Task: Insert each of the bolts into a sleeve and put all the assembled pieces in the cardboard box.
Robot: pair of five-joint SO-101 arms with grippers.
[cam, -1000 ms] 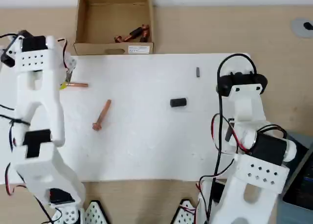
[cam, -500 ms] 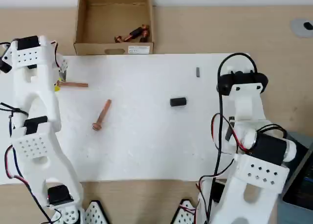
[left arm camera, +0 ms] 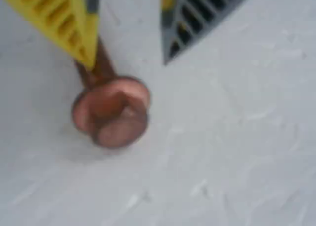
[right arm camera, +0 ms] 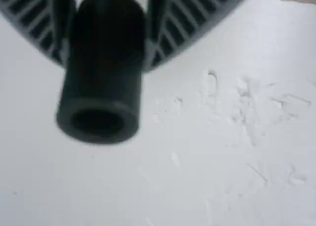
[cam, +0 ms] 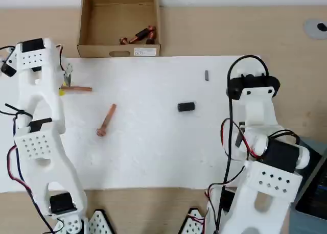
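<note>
Two copper-coloured metal bolts (cam: 106, 120) lie near the left edge of the white foam mat (cam: 153, 157). The left gripper (left arm camera: 129, 60) is spread at the far bolt (cam: 80, 89), one yellow finger (left arm camera: 69, 23) against its shank. The right gripper (right arm camera: 106, 56) pinches a black cylindrical sleeve (right arm camera: 101, 93). Assembled pieces (cam: 139, 37) lie in the brown cardboard box (cam: 110, 19) beyond the mat's far edge.

The bolt (left arm camera: 111, 112) at the left gripper (left arm camera: 128, 43) is coppery metal with a dull sheen. The fingers (left arm camera: 59, 14) there are ribbed plastic. The sleeve (right arm camera: 101, 78) in the right gripper (right arm camera: 106, 38) is smooth, matt black. The white mat (right arm camera: 237, 152) beneath looks rough and pitted.
</note>
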